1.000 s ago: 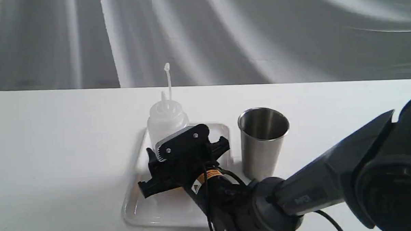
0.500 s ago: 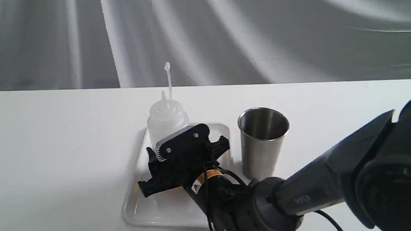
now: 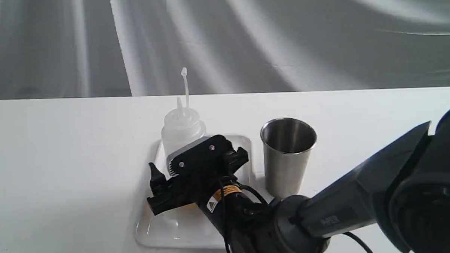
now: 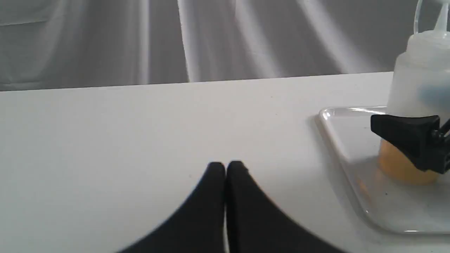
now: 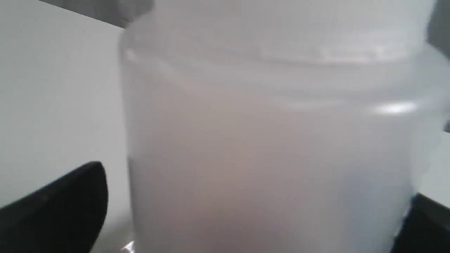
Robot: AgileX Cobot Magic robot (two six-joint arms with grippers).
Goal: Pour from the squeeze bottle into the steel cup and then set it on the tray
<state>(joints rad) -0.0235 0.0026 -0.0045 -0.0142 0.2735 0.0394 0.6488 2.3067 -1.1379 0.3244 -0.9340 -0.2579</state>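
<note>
Near the middle of the counter's (image 3: 61, 166) front edge lies the tray (image 3: 165, 233), white and glossy with a low rim. The squeeze bottle (image 3: 182, 128) stands upright on the half of the tray that lies toward the counter's back edge. Its cone nozzle points up, and its thin cap strap rises straight above it. The left wrist view shows amber liquid filling the lowest part of the bottle.

The right gripper (image 3: 197, 161) reaches in from the front right corner and sits around the bottle's lower body. Its jaws are parted, one on each side of the bottle. In the right wrist view, a clear gap shows between the bottle wall and one black finger (image 5: 66, 207). The other finger sits at the bottle's far side, and contact there cannot be judged.

The steel cup (image 3: 288, 158) stands upright on the counter just beside the tray, on the side toward the right edge. Its inside shows shiny grey steel and no visible contents.

The left gripper (image 4: 225, 167) hangs over bare counter toward the left edge, well apart from the tray, with its jaws pressed together and holding nothing. Grey draped cloth (image 3: 282, 38) hangs behind the counter's back edge.
</note>
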